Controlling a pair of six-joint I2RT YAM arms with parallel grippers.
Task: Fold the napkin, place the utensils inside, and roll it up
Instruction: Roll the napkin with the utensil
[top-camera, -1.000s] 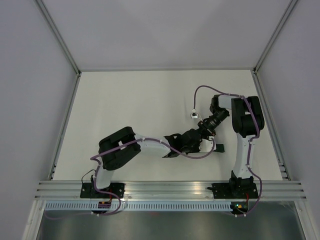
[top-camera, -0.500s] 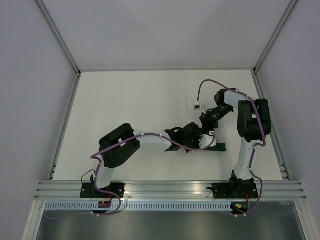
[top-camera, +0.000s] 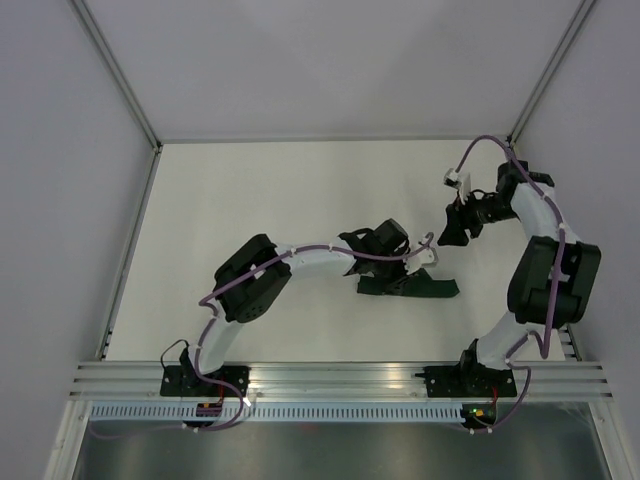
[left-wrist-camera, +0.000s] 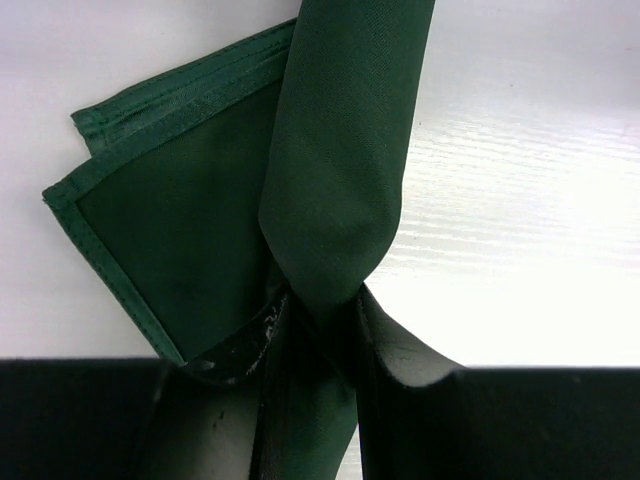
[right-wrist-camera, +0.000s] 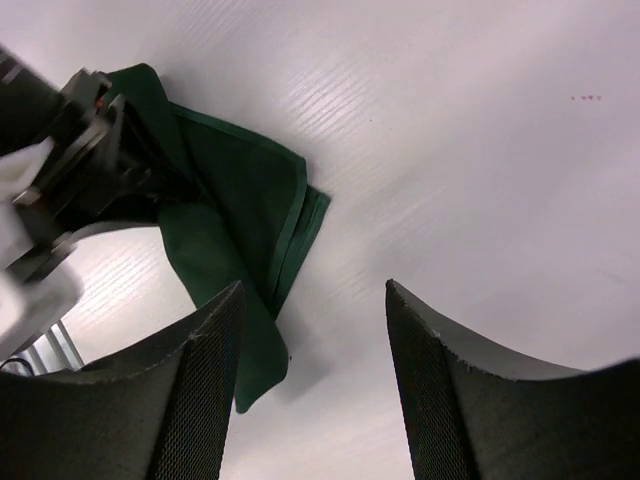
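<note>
I have the napkin (top-camera: 408, 287) lying right of centre on the table (top-camera: 250, 220), just under the left arm's wrist. It is gathered into a narrow dark green strip, not spread flat. In the left wrist view the left jaws are clenched on a bunched, tube-like fold of the cloth, and a flat hemmed corner fans out to one side beneath that fold. The right jaws stand released with nothing between them, hanging above bare table near the cloth's right end but apart from it. The napkin shows beyond their fingers (right-wrist-camera: 205, 390). I see no utensils in any of the three views, and I cannot tell whether any lie inside the fold. My reading is that the folding is at least partly done, but the bundle looks loose and uneven, not a neat roll. As I judge it, what is left is to check for or place the utensils, then roll the cloth tight, probably with the right arm coming in to steady the free end.
</note>
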